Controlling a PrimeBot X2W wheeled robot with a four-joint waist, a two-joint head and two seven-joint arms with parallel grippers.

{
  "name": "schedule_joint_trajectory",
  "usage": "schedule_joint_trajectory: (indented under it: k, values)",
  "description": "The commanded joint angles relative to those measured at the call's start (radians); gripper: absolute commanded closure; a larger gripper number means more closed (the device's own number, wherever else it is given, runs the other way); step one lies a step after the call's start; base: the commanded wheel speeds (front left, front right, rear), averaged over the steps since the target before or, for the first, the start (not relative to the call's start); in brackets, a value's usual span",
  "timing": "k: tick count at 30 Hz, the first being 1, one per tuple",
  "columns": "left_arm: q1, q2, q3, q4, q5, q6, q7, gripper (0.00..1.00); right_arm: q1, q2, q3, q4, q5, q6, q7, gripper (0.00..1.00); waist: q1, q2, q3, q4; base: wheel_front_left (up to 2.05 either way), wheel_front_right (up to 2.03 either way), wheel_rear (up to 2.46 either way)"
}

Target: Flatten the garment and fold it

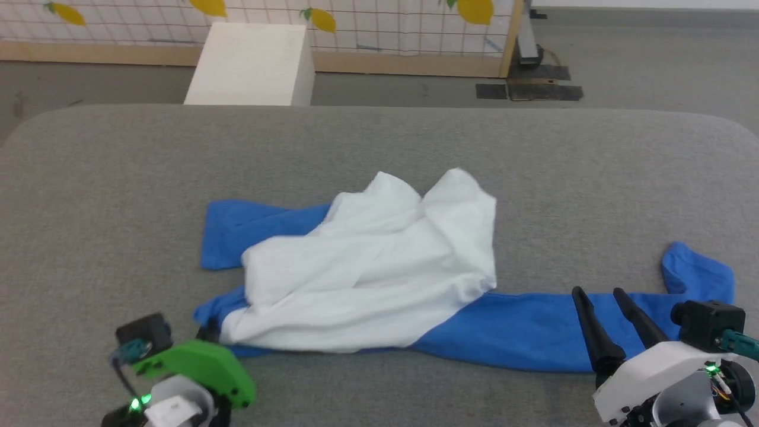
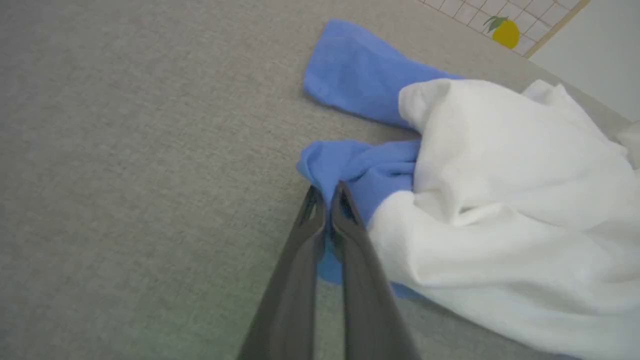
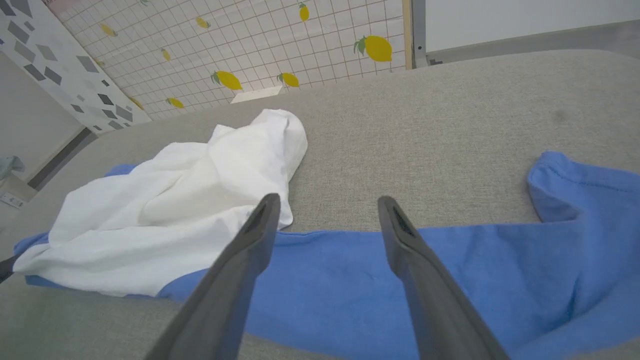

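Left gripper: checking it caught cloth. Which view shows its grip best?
The left wrist view: the left gripper is shut on the garment's blue edge. The head view shows its green housing beside that corner, tips hidden; the right wrist view, a dark sliver at the cloth's far end.

One garment [image 1: 379,267], one grey table [image 1: 118,196], two grippers, namely the left gripper [image 2: 327,192] and the right gripper [image 1: 599,290], one white box [image 1: 252,65], and apparently four lemon prints [image 1: 323,19], several cropped at the frame's top.

head: above, looking forward-down | wrists: low, close, opposite ends | shared: garment [image 1: 379,267]
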Motion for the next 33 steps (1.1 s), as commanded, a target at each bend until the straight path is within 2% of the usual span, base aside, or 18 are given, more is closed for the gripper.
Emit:
schedule_joint_trajectory:
  k: [1, 2, 3, 4, 6, 8, 12, 14, 17, 21, 28, 29, 31, 33]
  values:
    - [0.047, 0.012, 0.013, -0.021, -0.002, 0.025, 0.015, 1.0, 0.004, 0.0, 0.0, 0.0, -0.007, -0.001, -0.009, 0.0, 0.0, 0.0, 0.008, 0.036, 0.0, 0.0, 0.0]
    - [0.07, 0.012, 0.018, -0.033, -0.01, 0.038, 0.036, 1.0, 0.003, 0.0, 0.002, 0.001, -0.011, -0.001, -0.009, 0.0, 0.0, 0.0, 0.01, 0.044, 0.0, 0.0, 0.0]
    - [0.096, 0.009, 0.013, -0.047, -0.022, 0.043, 0.075, 0.59, 0.0, 0.0, 0.004, 0.002, -0.017, -0.001, -0.009, 0.0, 0.0, 0.0, 0.014, 0.055, 0.0, 0.0, 0.0]
    - [0.113, 0.007, 0.004, -0.062, -0.034, 0.038, 0.106, 0.0, -0.003, 0.0, 0.007, 0.003, -0.02, -0.001, -0.011, 0.0, 0.0, 0.0, 0.016, 0.063, 0.0, 0.0, 0.0]
    - [0.133, 0.003, -0.001, -0.106, -0.062, 0.011, 0.121, 0.0, -0.018, 0.0, 0.024, -0.001, -0.035, -0.001, -0.018, 0.0, 0.0, 0.0, 0.025, 0.082, 0.0, 0.0, 0.0]
    - [0.135, -0.006, 0.007, -0.151, -0.071, -0.012, 0.068, 0.0, -0.045, 0.0, 0.052, -0.006, -0.053, -0.001, -0.037, 0.0, 0.0, 0.0, 0.031, 0.099, 0.0, 0.0, 0.0]
    - [0.109, -0.027, 0.012, -0.193, -0.046, -0.056, -0.108, 0.0, -0.13, -0.001, 0.137, 0.007, -0.116, -0.001, -0.067, 0.0, 0.0, 0.0, 0.051, 0.132, 0.0, 0.0, 0.0]
    - [0.082, -0.035, 0.005, -0.192, -0.011, -0.077, -0.222, 0.0, -0.193, -0.023, 0.191, 0.044, -0.156, -0.001, -0.074, 0.0, 0.0, 0.0, 0.064, 0.149, 0.0, 0.0, 0.0]
    - [0.042, -0.046, -0.007, -0.169, 0.031, -0.093, -0.321, 0.0, -0.28, -0.047, 0.247, 0.119, -0.186, -0.001, -0.065, 0.0, 0.0, 0.0, 0.088, 0.175, 0.0, 0.0, 0.0]
    - [-0.009, -0.063, -0.016, -0.146, 0.083, -0.104, -0.354, 0.0, -0.389, -0.067, 0.313, 0.258, -0.195, -0.001, 0.019, 0.0, 0.0, 0.0, 0.123, 0.205, 0.0, 0.0, 0.0]
    - [-0.051, -0.087, 0.007, -0.153, 0.136, -0.132, -0.357, 0.0, -0.539, -0.101, 0.384, 0.461, -0.217, -0.001, 0.243, 0.0, 0.0, 0.0, 0.173, 0.236, 0.0, 0.0, 0.0]
    - [-0.052, -0.089, 0.008, -0.152, 0.138, -0.135, -0.357, 0.0, -0.552, -0.107, 0.392, 0.48, -0.216, -0.001, 0.272, 0.14, 0.0, 0.0, 0.177, 0.239, 0.0, 0.0, 0.0]
    - [-0.054, -0.091, 0.011, -0.152, 0.139, -0.139, -0.357, 0.0, -0.581, -0.124, 0.403, 0.508, -0.208, -0.001, 0.311, 1.0, 0.0, 0.0, 0.184, 0.244, 0.0, 0.0, 0.0]
    - [-0.055, -0.091, 0.008, -0.15, 0.13, -0.141, -0.358, 0.0, -0.609, -0.144, 0.397, 0.518, -0.193, -0.001, 0.317, 1.0, 0.0, 0.0, 0.188, 0.247, 0.0, 0.0, 0.0]
